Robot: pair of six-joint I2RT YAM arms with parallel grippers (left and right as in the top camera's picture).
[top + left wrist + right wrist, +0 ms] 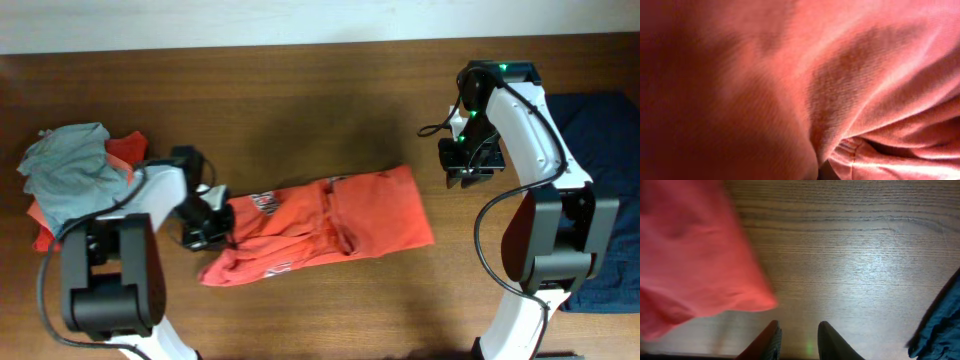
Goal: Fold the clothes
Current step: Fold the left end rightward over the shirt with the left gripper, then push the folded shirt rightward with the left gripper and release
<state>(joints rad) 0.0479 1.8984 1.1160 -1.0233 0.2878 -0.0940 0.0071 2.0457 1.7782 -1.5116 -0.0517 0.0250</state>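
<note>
Of the two pincers, the right pincer hangs over the bare wooden table with its dark fingertips apart and nothing between them. Ahead and to its left lies one end of the orange-red T-shirt, clear of the fingers. To its right lies a navy garment. The left pincer sits right against the shirt's other, bunched end. Its own camera sees only orange-red cloth close up, so I cannot tell whether its jaws are apart or clamped on the fabric. Behind that pincer, apart from the shirt, a grey garment is heaped over a salmon-red garment. The shirt lies crumpled between the two pincers, with grey-white lettering near the left one.
</note>
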